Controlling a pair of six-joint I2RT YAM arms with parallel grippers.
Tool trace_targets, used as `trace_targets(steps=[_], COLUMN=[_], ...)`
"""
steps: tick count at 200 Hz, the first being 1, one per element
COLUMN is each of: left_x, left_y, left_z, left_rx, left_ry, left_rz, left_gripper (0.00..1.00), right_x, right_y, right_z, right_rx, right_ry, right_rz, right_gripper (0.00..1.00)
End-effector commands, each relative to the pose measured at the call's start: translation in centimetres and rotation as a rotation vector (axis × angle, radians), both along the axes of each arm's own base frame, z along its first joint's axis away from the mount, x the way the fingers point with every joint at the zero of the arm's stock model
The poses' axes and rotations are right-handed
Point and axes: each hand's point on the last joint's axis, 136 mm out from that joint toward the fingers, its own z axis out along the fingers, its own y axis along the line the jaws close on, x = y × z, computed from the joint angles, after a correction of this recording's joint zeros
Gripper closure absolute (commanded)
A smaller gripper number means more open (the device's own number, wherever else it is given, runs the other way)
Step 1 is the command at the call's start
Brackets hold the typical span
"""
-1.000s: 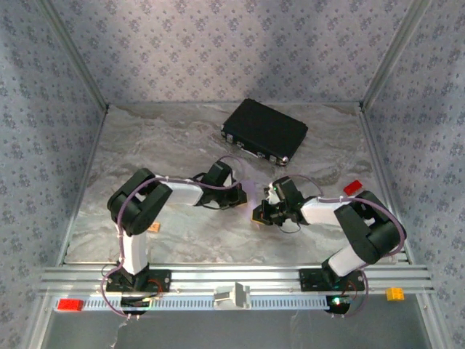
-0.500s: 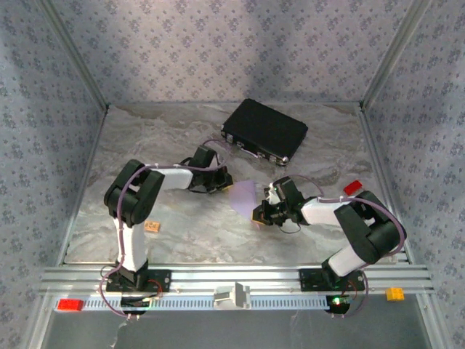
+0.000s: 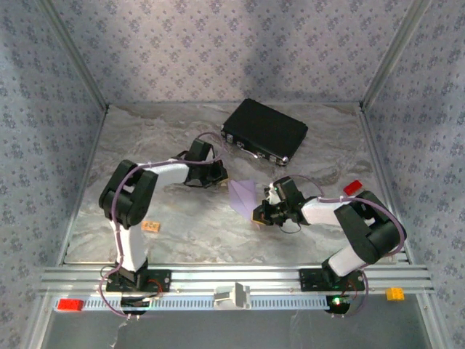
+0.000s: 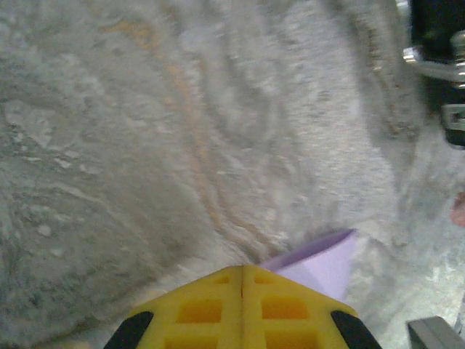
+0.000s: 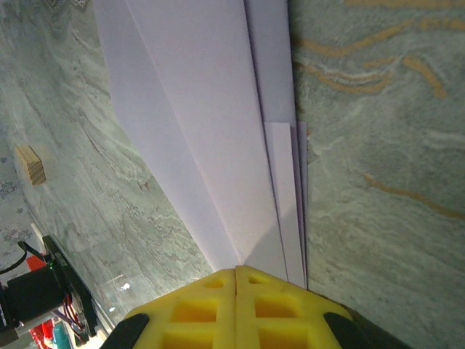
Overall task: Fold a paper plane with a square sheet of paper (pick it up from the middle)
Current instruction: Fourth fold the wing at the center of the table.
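Near the middle of the table (image 3: 174, 240), a little toward its right edge, the paper plane (image 3: 242, 195) lies flat, a pale lilac wedge with its layers stacked along one long crease. The right gripper (image 5: 236, 273) has it by the near end: the yellow fingers are pressed tight together with the folded layers coming out from between them. The left gripper (image 4: 242, 269) sits at the plane's far left corner with its fingers also closed flush. The lilac corner shows just past the tips, and I cannot tell whether any of it is pinched. The black case (image 3: 265, 131) rests well apart, by the far edge, and a small tan block (image 3: 151, 226) lies toward the near left.

What worries me is how thin the paper is. If the right claw pulls or twists while the left one bears on that corner, the sheet could tear or the layers could slide askew and spoil the crease. A slack grip would let the folds spring open.
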Motion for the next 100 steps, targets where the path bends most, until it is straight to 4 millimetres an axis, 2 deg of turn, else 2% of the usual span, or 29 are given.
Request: trace_targets(steps=[1, 22, 63, 86, 100], left_x=[-0.9, -2.8, -6.4, -7.4, -7.6], left_y=[-0.7, -2.9, -7.1, -8.0, -7.8], left_z=[3.0, 3.0, 0.5, -1.1, -2.1], left_rx=[-0.005, -0.027, -0.031, -0.025, -0.013], left_ry=[-0.071, -0.073, -0.021, 0.012, 0.029], left_rz=[-0.036, -0.104, -0.217, -0.237, -0.229], left_gripper=[0.97, 0.96, 0.97, 0.97, 0.98], right_x=[-2.2, -1.7, -1.5, -1.4, -1.3], right_y=[-2.0, -1.7, -1.6, -1.6, -1.4], right_z=[-2.6, -2.0, -1.8, -1.7, -1.3], right_rx=[-0.111, -0.096, -0.096, -0.091, -0.082], right_ry=[0.108, 0.086, 0.083, 0.080, 0.071], right_rz=[-0.009, -0.011, -0.015, -0.013, -0.014], right_gripper=[1.00, 1.00, 1.00, 1.00, 1.00])
